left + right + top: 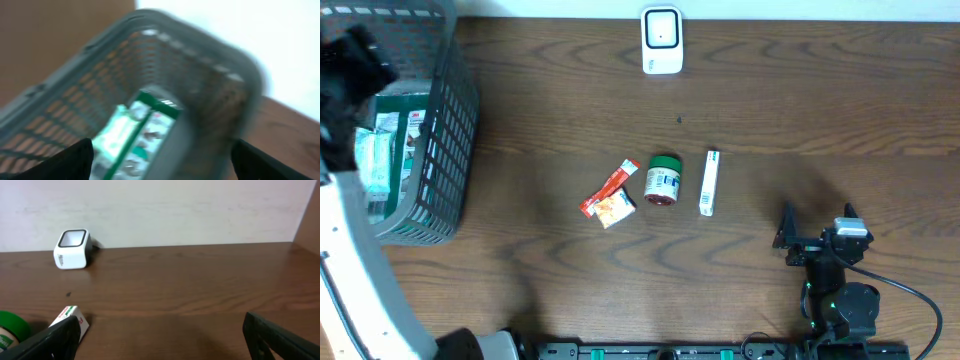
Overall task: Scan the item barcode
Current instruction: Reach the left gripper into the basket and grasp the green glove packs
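Left jaws wide, empty, above basket (445,150) at left edge of tabletop (820,120) | basket holds green-white packets (135,135), blurred | mid-tabletop: red sachet (611,187) slanting; green-lidded jar (663,181) on its side, lid pointing far; slim white box (709,183), long axis near-far | scanner (661,40) far centre | right jaws wide, empty, near right

I read no mark on the green-white packets (395,150) in the basket (450,130) at 9 o'clock; other labels too small.
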You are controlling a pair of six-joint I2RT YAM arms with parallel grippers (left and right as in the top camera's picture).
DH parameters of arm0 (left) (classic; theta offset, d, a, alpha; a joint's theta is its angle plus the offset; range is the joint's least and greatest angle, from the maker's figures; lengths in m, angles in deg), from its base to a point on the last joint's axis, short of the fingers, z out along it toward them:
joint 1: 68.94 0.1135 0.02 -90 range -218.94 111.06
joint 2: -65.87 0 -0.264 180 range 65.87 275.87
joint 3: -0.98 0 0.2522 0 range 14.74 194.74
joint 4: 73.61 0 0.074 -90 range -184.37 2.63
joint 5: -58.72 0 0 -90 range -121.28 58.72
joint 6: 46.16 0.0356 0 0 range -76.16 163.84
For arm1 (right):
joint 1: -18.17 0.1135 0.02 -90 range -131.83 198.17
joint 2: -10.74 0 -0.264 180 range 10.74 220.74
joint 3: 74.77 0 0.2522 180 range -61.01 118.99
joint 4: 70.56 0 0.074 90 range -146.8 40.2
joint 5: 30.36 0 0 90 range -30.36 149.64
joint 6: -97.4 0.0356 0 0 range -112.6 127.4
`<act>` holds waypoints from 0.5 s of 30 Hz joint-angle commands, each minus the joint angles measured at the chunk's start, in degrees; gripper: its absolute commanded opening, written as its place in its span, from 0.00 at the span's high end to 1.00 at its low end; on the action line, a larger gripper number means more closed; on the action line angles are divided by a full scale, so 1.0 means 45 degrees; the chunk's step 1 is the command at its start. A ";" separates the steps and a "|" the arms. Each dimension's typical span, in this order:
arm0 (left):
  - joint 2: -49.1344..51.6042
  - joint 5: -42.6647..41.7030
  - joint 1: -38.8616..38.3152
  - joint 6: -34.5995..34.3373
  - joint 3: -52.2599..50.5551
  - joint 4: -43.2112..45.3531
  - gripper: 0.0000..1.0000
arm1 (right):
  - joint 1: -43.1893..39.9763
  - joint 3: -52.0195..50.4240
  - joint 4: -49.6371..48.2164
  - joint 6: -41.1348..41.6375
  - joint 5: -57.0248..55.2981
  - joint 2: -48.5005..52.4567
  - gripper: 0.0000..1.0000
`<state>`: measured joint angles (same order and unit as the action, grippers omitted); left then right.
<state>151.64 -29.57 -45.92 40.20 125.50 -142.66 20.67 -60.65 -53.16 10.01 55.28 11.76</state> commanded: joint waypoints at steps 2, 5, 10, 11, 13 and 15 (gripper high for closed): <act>0.1831 0.0160 0.1273 0.2093 0.0024 -0.0573 0.10 | 0.0131 -0.0010 0.0053 0.0165 -0.0015 -0.0034 0.01; 0.2963 0.0160 0.1433 0.2351 0.0024 -0.1010 0.09 | 0.0131 -0.0010 0.0053 0.0165 -0.0015 -0.0034 0.01; 0.4702 0.0155 0.1399 0.2565 0.0024 -0.1433 0.06 | 0.0131 -0.0010 0.0053 0.0165 -0.0015 -0.0034 0.01; 0.5037 0.0155 0.1399 0.2783 0.0019 -0.1467 0.05 | 0.0131 -0.0010 0.0053 0.0165 -0.0010 -0.0034 0.01; 0.5649 0.0155 0.1399 0.3201 0.0024 -0.1477 0.04 | 0.0131 -0.0010 0.0053 0.0165 -0.0015 -0.0034 0.01; 0.6198 0.0151 0.1404 0.3478 0.0024 -0.1467 0.02 | 0.0131 -0.0010 0.0053 0.0165 -0.0015 -0.0034 0.01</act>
<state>177.08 -29.19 -39.58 51.98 125.44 -148.96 20.67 -60.65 -53.16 10.01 55.28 11.76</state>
